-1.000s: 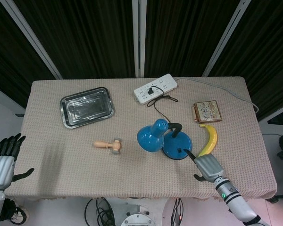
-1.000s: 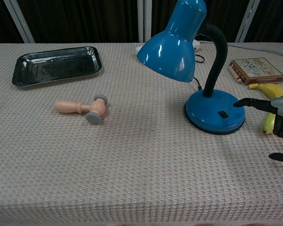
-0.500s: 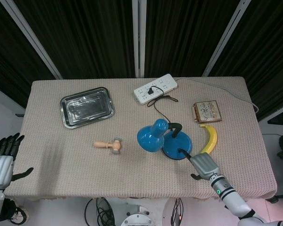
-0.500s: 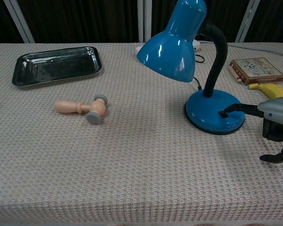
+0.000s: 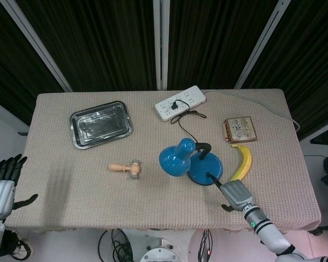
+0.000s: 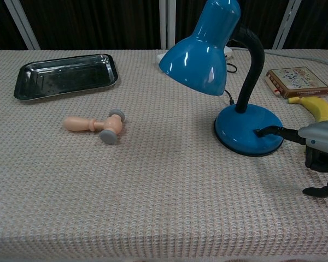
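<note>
Right hand [image 6: 320, 143] is reaching in from the near right corner of the table [image 5: 65, 185], one dark finger [image 6: 273, 131] stretched out and pressing on the switch on the round base of the blue desk lamp [image 6: 216, 60]; the other fingers are curling down toward the cloth, gripping nothing. From the head view the same hand [image 5: 235, 192] is sitting just in front of the lamp base, fingertip on the blue disc. The lamp's shade is leaning over to the left on its black gooseneck, and its cord is trailing back to the white power strip [image 5: 180, 102] at the far edge. A banana [image 5: 242, 162] is lying just beside the base on the right, with a small patterned box [image 5: 240, 129] behind it. Left of the lamp, well apart, a little wooden mallet [image 6: 95, 124] is lying on its side, and a steel tray [image 6: 65, 75] is sitting at the far left. Left hand [image 5: 3, 188] is hanging off the table's left edge, fingers spread apart and holding nothing.
</note>
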Motion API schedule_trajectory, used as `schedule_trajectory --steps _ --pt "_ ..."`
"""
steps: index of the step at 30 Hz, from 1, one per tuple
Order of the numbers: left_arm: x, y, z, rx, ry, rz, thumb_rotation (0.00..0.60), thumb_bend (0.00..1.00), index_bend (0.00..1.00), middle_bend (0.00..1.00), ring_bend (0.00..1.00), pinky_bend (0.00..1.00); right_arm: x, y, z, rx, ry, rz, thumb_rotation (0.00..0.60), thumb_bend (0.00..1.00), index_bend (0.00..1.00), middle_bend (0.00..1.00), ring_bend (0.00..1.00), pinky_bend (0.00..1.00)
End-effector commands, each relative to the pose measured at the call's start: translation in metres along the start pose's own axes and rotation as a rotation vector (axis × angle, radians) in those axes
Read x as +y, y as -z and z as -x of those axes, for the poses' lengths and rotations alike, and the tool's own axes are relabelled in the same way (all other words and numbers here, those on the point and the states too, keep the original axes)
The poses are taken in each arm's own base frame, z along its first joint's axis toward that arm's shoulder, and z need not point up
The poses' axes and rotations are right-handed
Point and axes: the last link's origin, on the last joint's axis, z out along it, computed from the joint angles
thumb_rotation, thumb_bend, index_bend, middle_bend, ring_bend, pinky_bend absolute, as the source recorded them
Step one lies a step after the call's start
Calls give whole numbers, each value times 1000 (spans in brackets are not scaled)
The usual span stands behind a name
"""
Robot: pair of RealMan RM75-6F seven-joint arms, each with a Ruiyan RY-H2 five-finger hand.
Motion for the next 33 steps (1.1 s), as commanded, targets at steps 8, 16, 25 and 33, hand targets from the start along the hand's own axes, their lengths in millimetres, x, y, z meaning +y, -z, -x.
schedule_trajectory --steps 8,16,25,33 --pt "1 0 0 0 0 2 600 0 0 0 0 0 -1 4 3 4 -16 1 600 176 0 956 854 813" --pt "0 1 -2 9 2 3 600 0 0 0 0 0 16 38 -29 274 2 71 600 176 0 952 845 807" --pt "3 1 -5 19 5 16 600 0 0 0 0 0 77 97 -22 573 9 344 600 10 0 2 1 16" --pt "3 2 -5 23 12 27 600 0 0 0 0 0 113 131 -8 574 -63 482 600 0 0 0 0 0"
